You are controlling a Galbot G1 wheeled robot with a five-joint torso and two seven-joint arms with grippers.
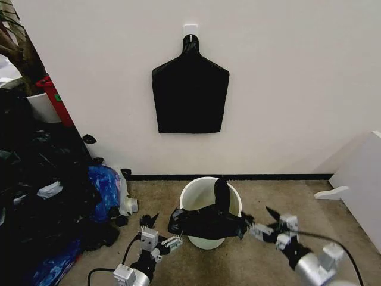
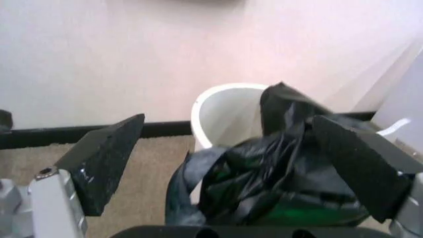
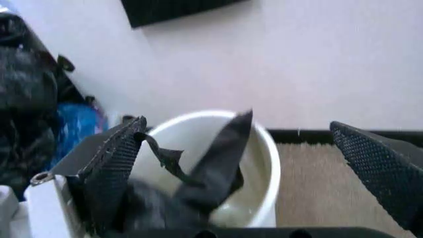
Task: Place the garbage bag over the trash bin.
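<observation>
Trash bin sits on the carpet, close to the wall and its dark baseboard. Garbage bag is draped across the near side of the bin's rim, bunched and wrinkled, with one strip sticking up over the bin's mouth.

Left gripper is low at the near-left of the bin, fingers spread apart. Left wrist view: the bag bulges between the two pads, resting against the far pad; the other pad is well clear of it. Not clamped.

Right gripper is at the near-right of the bin, at the bag's right end, fingers also apart. Right wrist view: one pad is against the bag, with a thin torn-looking edge of plastic beside it; the other pad hangs over bare carpet. White bin rim is visible behind the raised strip.

On the wall above, a flat black bundle hangs from a white hook. Blue plastic bag and dark clutter lie left of the bin.
</observation>
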